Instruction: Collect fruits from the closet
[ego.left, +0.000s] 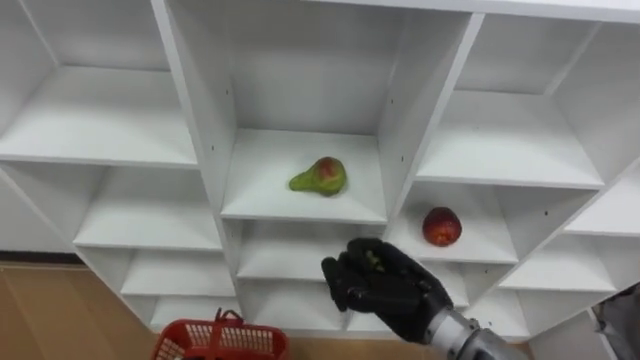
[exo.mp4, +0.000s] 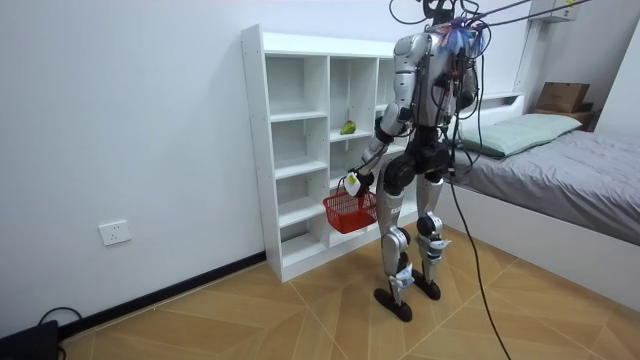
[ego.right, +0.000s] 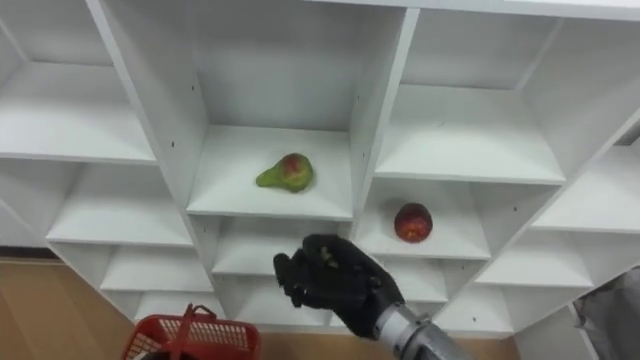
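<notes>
A green pear with a red blush (ego.left: 320, 177) lies on its side on the middle shelf of the white closet (ego.left: 205, 120). One compartment to the right and a little lower sits a red apple (ego.left: 441, 226). My right hand (ego.left: 385, 285) is raised below the pear, in front of the shelf under it. Its fingers are curled closed and hold nothing. A red basket (ego.left: 220, 342) hangs at the lower left. In the room view my left hand (exo.mp4: 352, 181) is curled on the handle of the red basket (exo.mp4: 350, 211).
I stand facing the closet (exo.mp4: 300, 150), close to its open compartments. The other shelves around the fruit are bare. A bed (exo.mp4: 560, 170) lies behind me on the room view's right. Wooden floor runs below the closet.
</notes>
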